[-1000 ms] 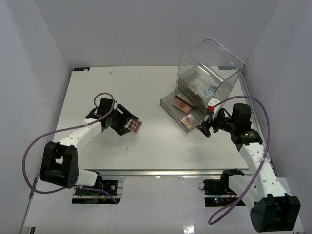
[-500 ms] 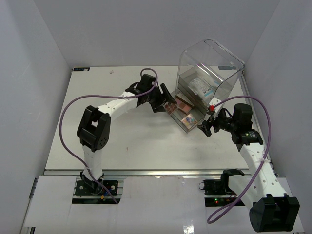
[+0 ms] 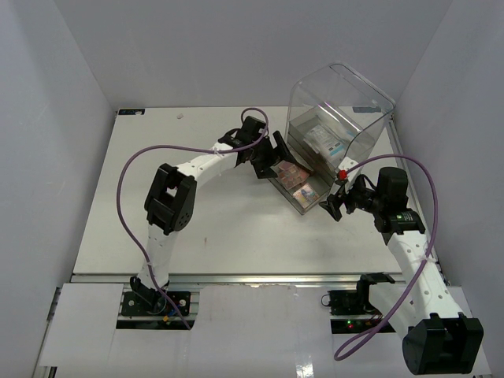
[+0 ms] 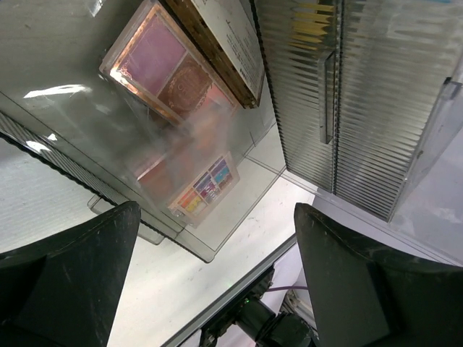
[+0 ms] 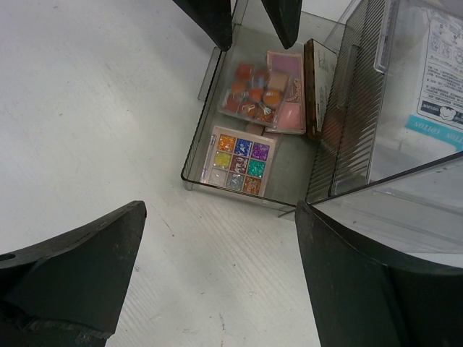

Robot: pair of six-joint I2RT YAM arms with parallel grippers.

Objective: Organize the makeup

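**Palettes Gathered in the Pulled-Out Drawer**

The left gripper [image 5: 251, 35] was seen over the far end of the drawer [image 5: 289, 170], which stood toward the far right corner of the table [image 3: 197, 213]. Its jaws were spread wide and nothing was pinched between them. That pose was judged to suit a drop-off into the drawer rather than a fresh pick.

The drawer, a shallow tray of clear plastic with a ribbed front, was drawn fully out, presumably so that flat items could be laid in from above. Within it, a round-pan palette [image 5: 253, 92] in oranges and reds lay partly over a pink palette [image 5: 288, 112]. In the left wrist view this spot was too blurred to be read. A square glitter palette [image 5: 239, 160] of nine bright pans lay flat at the near end. A long dark compact [image 5: 318, 83] was propped on edge against the drawer's right wall.

Behind the drawer stood the tall clear box [image 3: 346, 94], ribbed at the front and rounded at the top. A white packet [image 5: 434, 65] with blue print was kept on a higher level inside it.

The right gripper [image 5: 221, 211] was held just off the drawer's near end, its jaws likewise spread and empty. It was judged to be placed there for pushing the drawer shut.
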